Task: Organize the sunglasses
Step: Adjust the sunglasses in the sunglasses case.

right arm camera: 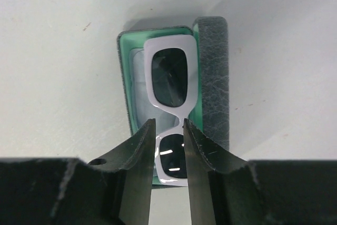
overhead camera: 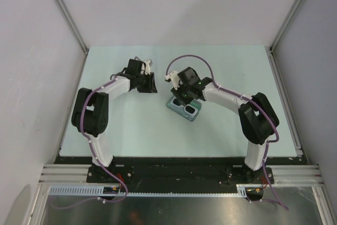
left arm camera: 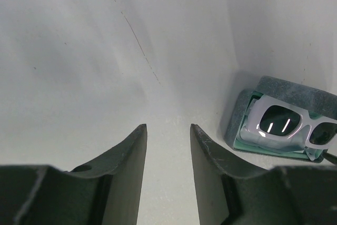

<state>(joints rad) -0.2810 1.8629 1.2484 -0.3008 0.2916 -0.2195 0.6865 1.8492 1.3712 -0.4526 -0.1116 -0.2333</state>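
Pale table (overhead camera: pixel 131 130); sunglasses (right arm camera: pixel 169 80) lie lenses-up, lengthwise in grey case (right arm camera: pixel 213 77)

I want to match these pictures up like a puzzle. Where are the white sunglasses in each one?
Top view: near the middle, the sunglasses lie in the case.
Left wrist view: bottom right corner.
Right wrist view: centre, running top to bottom.
Shared landmark: the grey case with green lining holds them in all three.

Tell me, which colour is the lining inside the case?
Green. The case lining shows best in the right wrist view.
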